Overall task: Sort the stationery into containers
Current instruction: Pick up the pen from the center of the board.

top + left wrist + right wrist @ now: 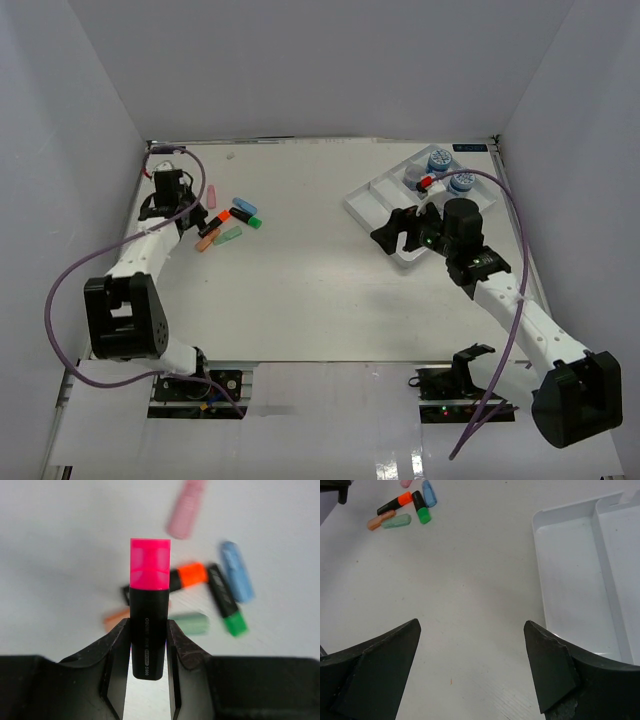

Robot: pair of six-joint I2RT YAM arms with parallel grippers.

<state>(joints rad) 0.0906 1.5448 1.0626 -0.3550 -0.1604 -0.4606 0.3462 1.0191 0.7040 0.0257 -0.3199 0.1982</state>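
- The left gripper (148, 624) is closed narrow on a pink marker (149, 595); its fingers (116, 647) pinch the black barrel on both sides
- The marker's long axis runs in line with the fingers, with the pink cap pointing away from the wrist and the butt end down between the jaws
- Beyond it on the table (300, 290) lie the loose markers (232, 222): a pale pink one, a blue one, an orange-capped one, a green-capped one and two pale ones, close together and some touching
- The tray (372, 203) sits on the far right of the table, well apart from the left gripper and straight across from it
- Patterned-lid jars (438, 160) already sit at the tray's far end; in the right wrist view the nearer compartments (570, 575) are bare
- The right gripper (472, 652) is spread wide with nothing between its fingers, and it hovers just beside the tray's near edge
- The coming move probably turns on this: the left arm holds the marker, but the tray lies to its right and much nearer the right arm, so a long sideways reach is needed
- The marker would probably have to be turned so its length lies along a compartment before release
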